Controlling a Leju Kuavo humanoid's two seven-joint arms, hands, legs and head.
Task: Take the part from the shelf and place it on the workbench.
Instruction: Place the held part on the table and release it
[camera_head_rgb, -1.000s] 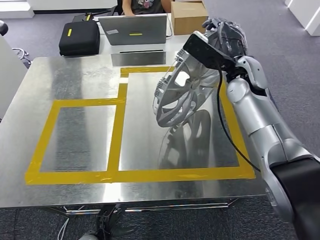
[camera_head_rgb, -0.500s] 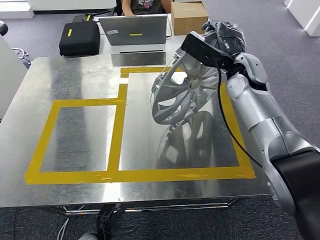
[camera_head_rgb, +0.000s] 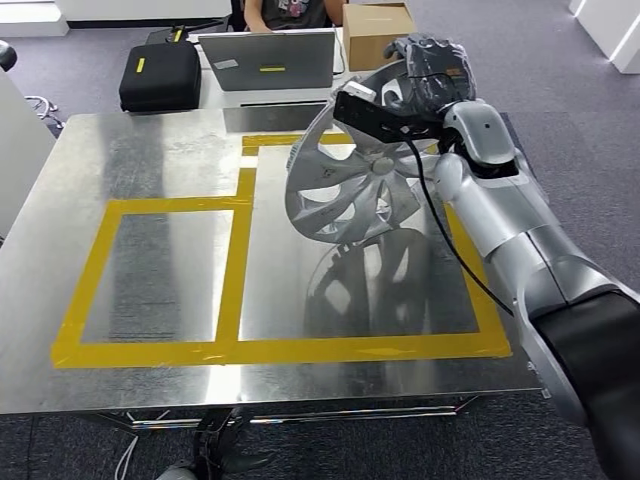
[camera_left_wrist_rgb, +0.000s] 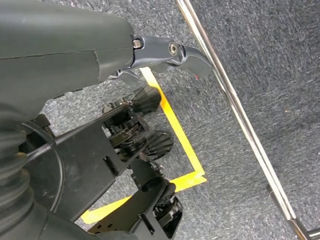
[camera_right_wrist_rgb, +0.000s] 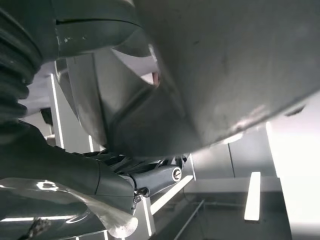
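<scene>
Wheel cover (camera_head_rgb: 351, 180), silver and spoked, held tilted above the workbench (camera_head_rgb: 151, 150), over the larger yellow-taped rectangle (camera_head_rgb: 362, 348), gripped at its upper rim by the right hand (camera_head_rgb: 426, 75), head view. Laptop (camera_head_rgb: 266, 58), black case (camera_head_rgb: 159, 75) and cardboard box (camera_head_rgb: 375, 32) beyond the bench. Left hand (camera_left_wrist_rgb: 166, 52) above grey carpet, fingers' state impossible to tell, left wrist view. Cover's grey underside (camera_right_wrist_rgb: 226, 65) pressed close against fingers (camera_right_wrist_rgb: 158, 177), right wrist view.
</scene>
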